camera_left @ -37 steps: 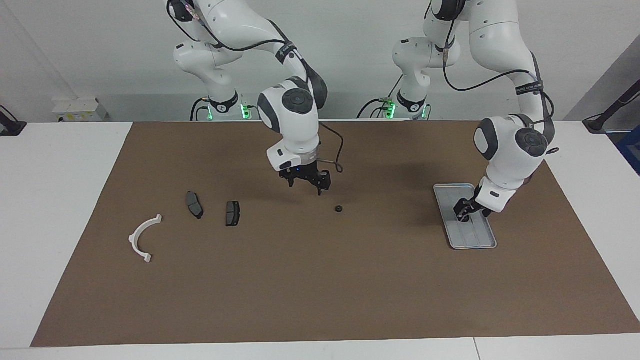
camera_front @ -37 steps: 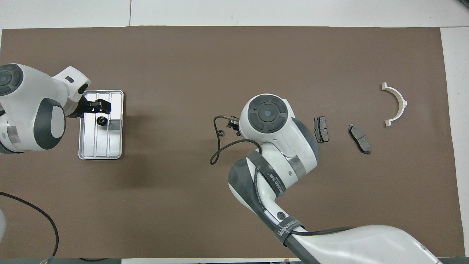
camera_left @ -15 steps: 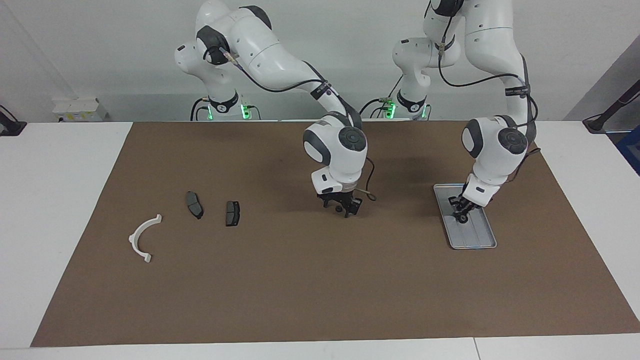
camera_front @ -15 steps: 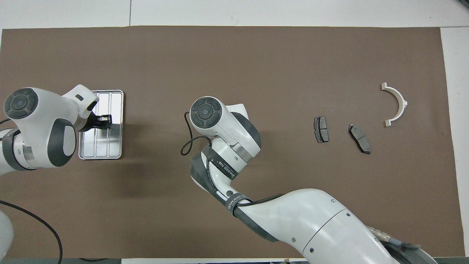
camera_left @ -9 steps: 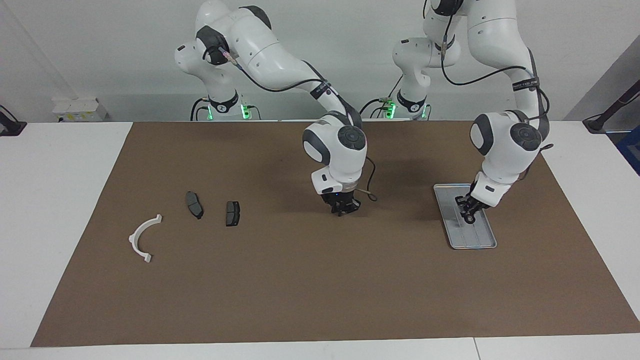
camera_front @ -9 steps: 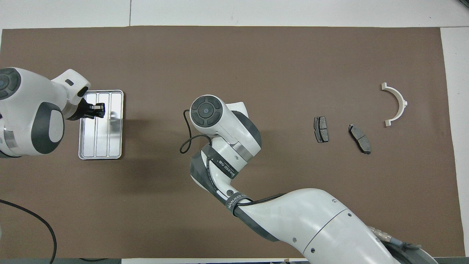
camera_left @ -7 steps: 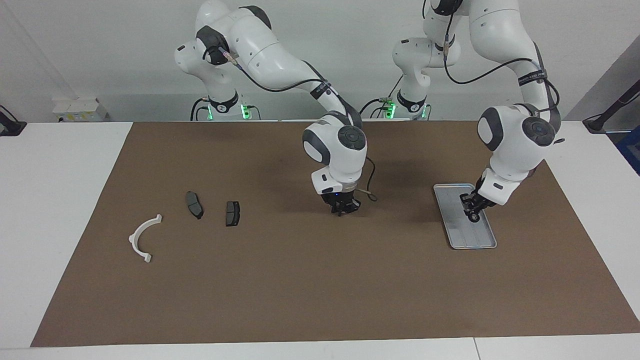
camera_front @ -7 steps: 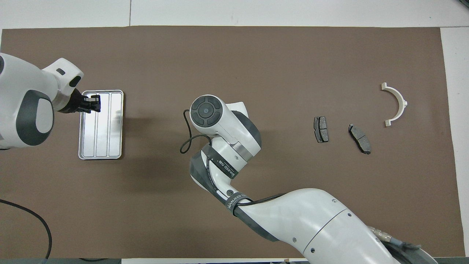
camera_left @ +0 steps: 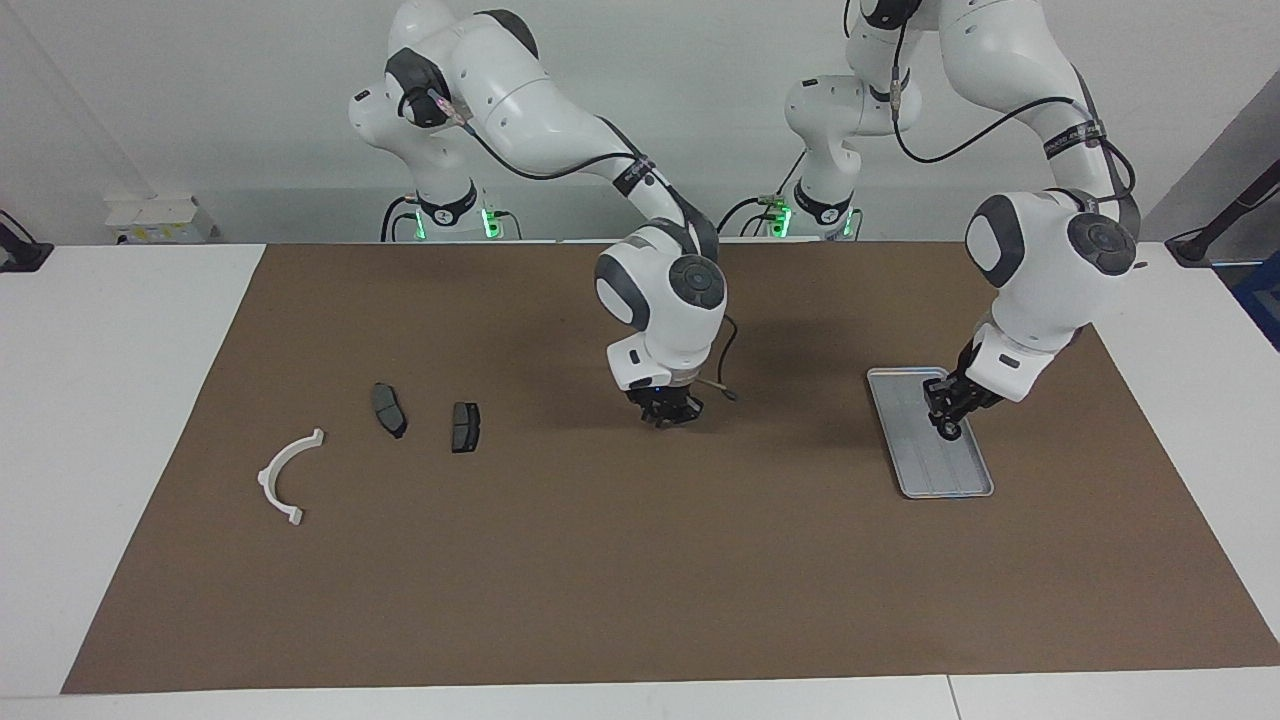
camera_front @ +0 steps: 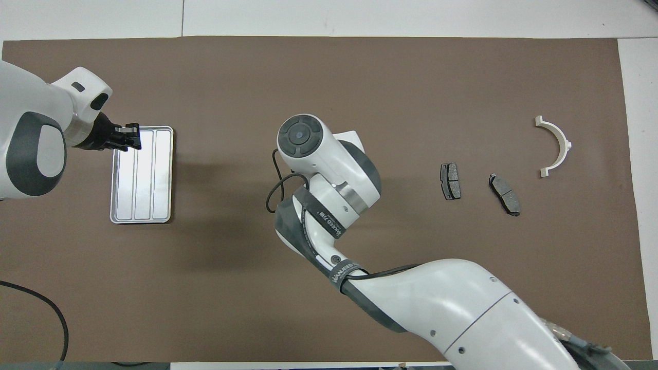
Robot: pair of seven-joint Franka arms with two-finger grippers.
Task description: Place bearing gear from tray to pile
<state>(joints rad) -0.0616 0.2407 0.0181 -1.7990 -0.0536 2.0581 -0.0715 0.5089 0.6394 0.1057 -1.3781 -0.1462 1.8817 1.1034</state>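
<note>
brown mat (camera_left: pixel 600 560), white table (camera_left: pixel 110 400)

Glossy white arms with dark grey joint caps, black cables and black tools.

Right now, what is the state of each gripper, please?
Left gripper: shut on a small dark gear, over the tray.
Right gripper: shut, low over the mat's middle; whether it holds anything cannot be told.
</note>
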